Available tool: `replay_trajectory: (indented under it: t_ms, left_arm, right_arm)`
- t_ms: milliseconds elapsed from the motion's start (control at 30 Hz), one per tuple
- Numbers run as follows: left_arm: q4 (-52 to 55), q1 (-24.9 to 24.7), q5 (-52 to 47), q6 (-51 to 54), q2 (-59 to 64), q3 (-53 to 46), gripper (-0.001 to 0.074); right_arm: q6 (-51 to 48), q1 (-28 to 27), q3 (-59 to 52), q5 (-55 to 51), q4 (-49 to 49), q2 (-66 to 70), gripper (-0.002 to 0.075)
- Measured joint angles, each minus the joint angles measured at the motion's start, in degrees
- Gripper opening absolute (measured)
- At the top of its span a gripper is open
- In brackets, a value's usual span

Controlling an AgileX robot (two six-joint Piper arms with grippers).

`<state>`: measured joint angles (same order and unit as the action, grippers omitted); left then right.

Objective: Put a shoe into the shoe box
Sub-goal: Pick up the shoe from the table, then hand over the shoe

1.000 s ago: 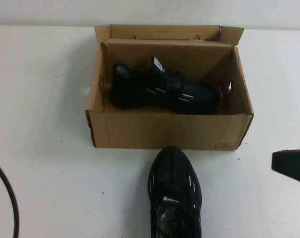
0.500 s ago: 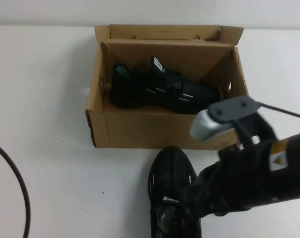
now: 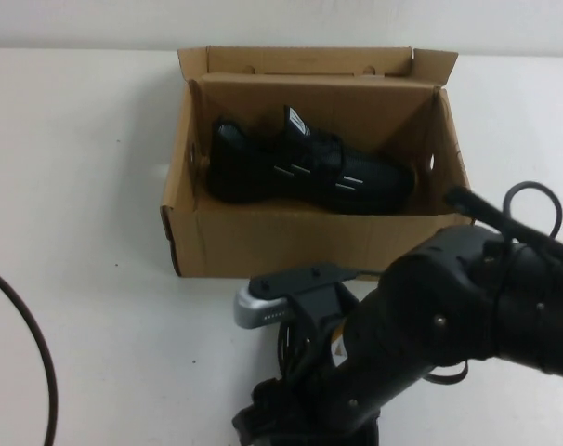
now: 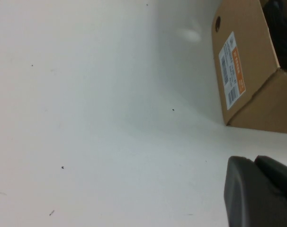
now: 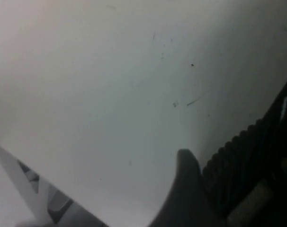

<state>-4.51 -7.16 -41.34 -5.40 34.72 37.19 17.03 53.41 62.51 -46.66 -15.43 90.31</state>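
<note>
Desk: you have a plain white desk (image 3: pixel 86 186) under everything, and the high view looks down on it.
Shoe box: your brown cardboard shoe box (image 3: pixel 309 243) sits open near the far middle of the desk, flaps up. In the left wrist view you see one end wall with a white and orange label (image 4: pixel 232 71) and a round hole above it.
Shoe in the box: you already have one black sneaker (image 3: pixel 305 172) lying on its side inside the box, its white-striped pull tab showing.
Shoe to move: your shoe (image 5: pixel 257 161) is on the desk just in front of the box's near wall. In the high view the right arm covers almost all of it; in the right wrist view you see its ribbed black edge and one short white dash.
Right arm: your right arm (image 3: pixel 449 325) reaches in from the right and bends down over the shoe, low at the near edge of the high view.
Right pincer: your right pincer (image 5: pixel 120 198) is down at the shoe, beside its ribbed edge. One dark finger (image 5: pixel 183 189) shows; the pincer stands open and holds nothing.
Left pincer: your left pincer (image 4: pixel 257 194) is off to the left of the box, well above bare desk, fingers pressed together and empty.
Cable: a dark cable (image 3: pixel 35 372) curves along the left edge of the desk.
</note>
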Motion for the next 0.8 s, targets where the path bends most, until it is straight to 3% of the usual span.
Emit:
replay_trajectory:
  t_ms: [167,233,300,400,567,800]
  left_arm:
    - [0.0,0.0,-0.7,0.0,0.0,0.1,-0.0001]
    - [0.0,0.0,-0.9,0.0,0.0,0.1,-0.0001]
    - [0.0,0.0,-1.2,0.0,0.0,0.1,-0.0001]
    - [-0.8,0.0,-1.5,0.0,0.0,0.1,-0.0001]
    - [-5.1,0.0,-2.4,0.0,0.0,0.1,-0.0001]
    - [-16.3,0.0,-4.5,1.6,0.0,0.1,-0.0001]
  right_arm:
    - [0.4,0.0,0.0,2.6,0.0,5.7,0.0393]
    - [0.4,0.0,0.1,3.8,0.5,7.8,0.0309]
    - [0.4,0.0,0.1,4.4,2.6,8.8,0.0151]
    - [0.5,0.1,0.8,3.7,4.9,8.8,0.0042]
    - [-3.2,0.1,4.5,-2.0,7.4,6.8,0.0]
    - [-21.2,0.1,15.5,-16.0,8.2,-0.3,-0.0007]
